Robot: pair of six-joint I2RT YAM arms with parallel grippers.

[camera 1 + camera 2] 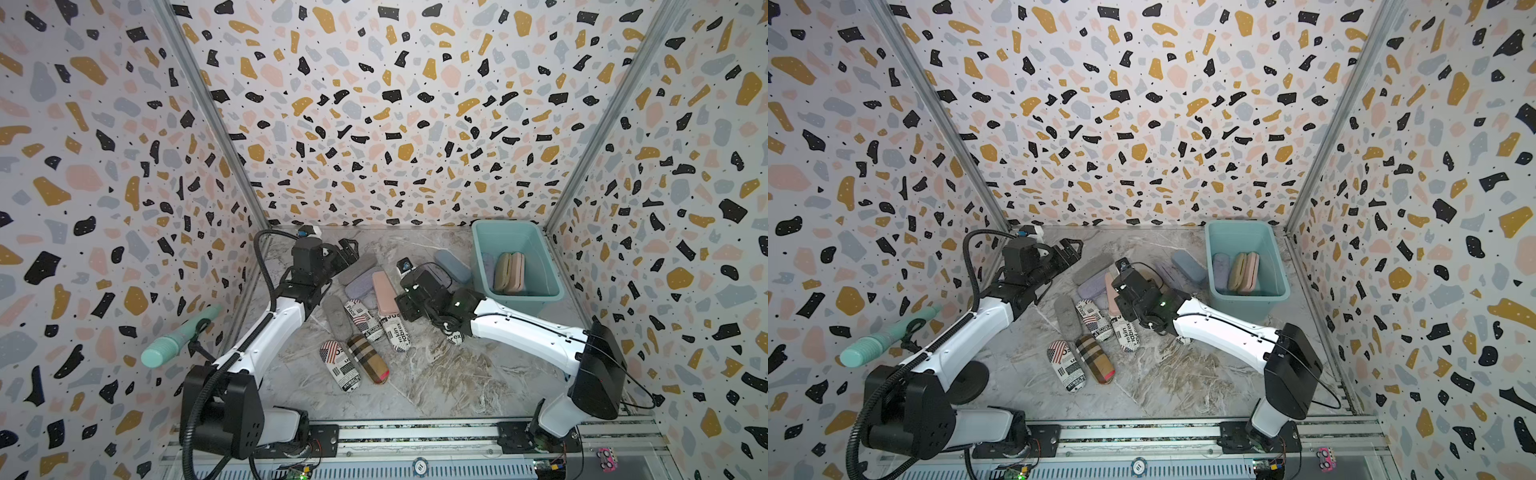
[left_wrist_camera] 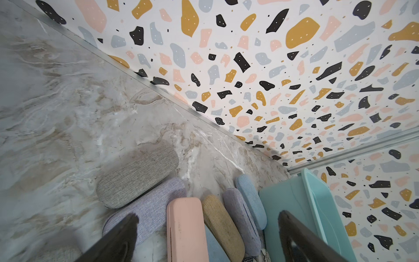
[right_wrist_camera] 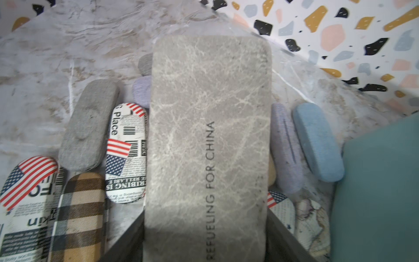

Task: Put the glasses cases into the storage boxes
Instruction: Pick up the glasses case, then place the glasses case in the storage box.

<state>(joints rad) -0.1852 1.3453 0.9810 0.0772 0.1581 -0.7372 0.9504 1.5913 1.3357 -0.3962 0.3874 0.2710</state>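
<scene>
Currently right gripper [image 3: 205, 240] is clamped on the grey marbled case [image 3: 208, 136], held over the loose glasses cases [image 1: 361, 320] mid-frame in both top views. Left gripper [image 2: 208, 216] has its jaws wide apart, empty, near the grey fabric case [image 2: 138, 177]. Teal tub [image 1: 555, 293] sits centre-right, with a tan case [image 1: 502, 271] and a pink case [image 1: 518, 272] on edge inside.
</scene>
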